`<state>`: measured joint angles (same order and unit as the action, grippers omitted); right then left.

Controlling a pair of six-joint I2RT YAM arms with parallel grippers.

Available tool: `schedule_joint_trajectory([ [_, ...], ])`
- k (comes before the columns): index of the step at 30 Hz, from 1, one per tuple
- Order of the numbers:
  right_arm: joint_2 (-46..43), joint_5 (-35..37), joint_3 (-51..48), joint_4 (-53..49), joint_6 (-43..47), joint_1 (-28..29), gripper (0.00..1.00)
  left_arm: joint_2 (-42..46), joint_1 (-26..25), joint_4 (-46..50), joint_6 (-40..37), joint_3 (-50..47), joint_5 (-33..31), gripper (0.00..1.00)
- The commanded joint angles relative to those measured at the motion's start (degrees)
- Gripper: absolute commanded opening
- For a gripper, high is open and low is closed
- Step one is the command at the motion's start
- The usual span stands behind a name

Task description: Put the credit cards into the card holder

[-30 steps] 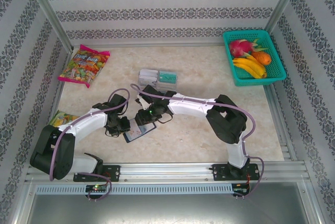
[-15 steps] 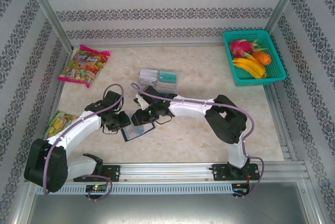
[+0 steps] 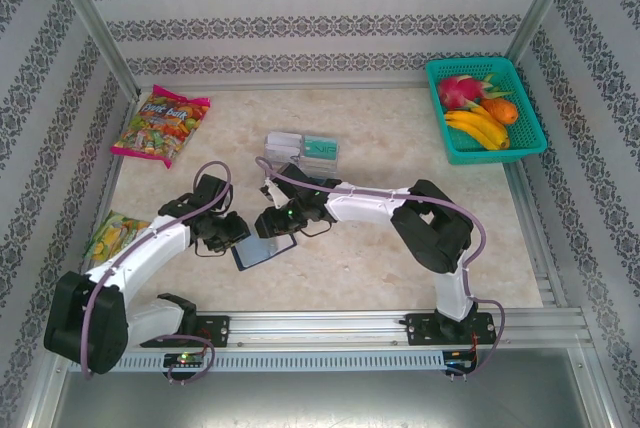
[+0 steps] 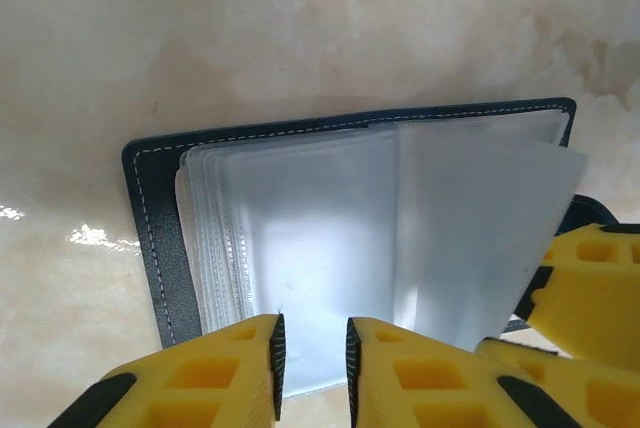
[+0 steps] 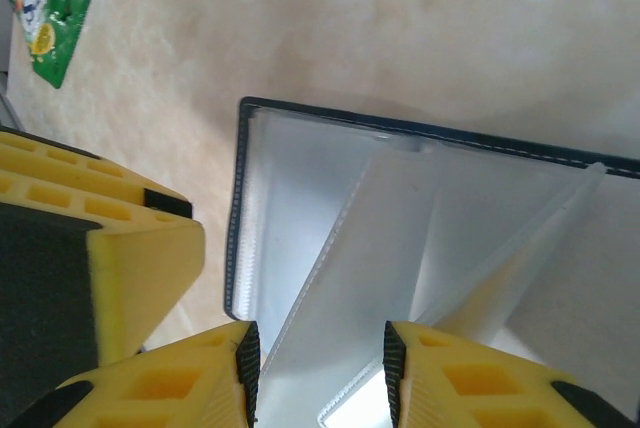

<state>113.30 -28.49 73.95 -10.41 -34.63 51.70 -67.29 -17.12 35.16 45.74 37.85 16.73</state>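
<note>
The card holder (image 4: 155, 238) lies spread open on the table (image 3: 340, 278) just in front of the two arms and between their grippers, its dark cover down and a stack of clear plastic sleeves (image 4: 300, 238) fanned on top. The left gripper (image 4: 312, 353) hangs over the near edge of the sleeves with its jaws a narrow slit apart and nothing clearly pinched; it looks set to pin the holder down rather than grasp it. The right gripper (image 5: 318, 368) comes in from the other side, jaws moderately apart, with one raised sleeve (image 5: 370, 248) slanting up between its fingers. A pale rounded corner shows low in that gap, but whether it is a card in the grip cannot be told. The step in hand appears to be parting a sleeve so a pocket is open to take a card. The credit cards (image 3: 322, 148) sit farther back in a clear tray (image 3: 268, 138), well apart from the holder. Next, a card must meet the pocket mouth squarely while the holder is kept from sliding. A candy bag (image 3: 160, 125) and a green fruit basket (image 3: 485, 108) sit at the far corners.
</note>
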Motion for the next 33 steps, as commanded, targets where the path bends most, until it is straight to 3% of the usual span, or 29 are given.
schedule_joint_trajectory([
  [1, -1.4, 0.7, -1.3, 0.5, -0.7, -0.8, 0.40, -0.6, 0.7, -2.6, 0.8, -0.2, 1.2, 0.26],
  [5, -2.6, 1.1, -1.9, 0.7, -0.9, -1.2, 0.40, -2.8, 0.7, -4.9, 1.0, 0.1, 3.5, 0.25],
  [13, -8.6, 3.3, -3.6, -2.2, 0.5, -3.5, 0.40, -5.2, 0.7, -5.0, -0.6, -0.2, 2.2, 0.25],
  [24, -17.9, 5.0, -5.3, -6.9, 5.4, -11.4, 0.40, -4.7, 0.6, -2.1, -2.7, 3.3, 0.8, 0.24],
  [33, -13.9, 12.2, 3.5, -16.3, 17.1, -15.4, 0.40, -8.7, 0.6, -2.8, -4.2, 8.6, 1.8, 0.25],
])
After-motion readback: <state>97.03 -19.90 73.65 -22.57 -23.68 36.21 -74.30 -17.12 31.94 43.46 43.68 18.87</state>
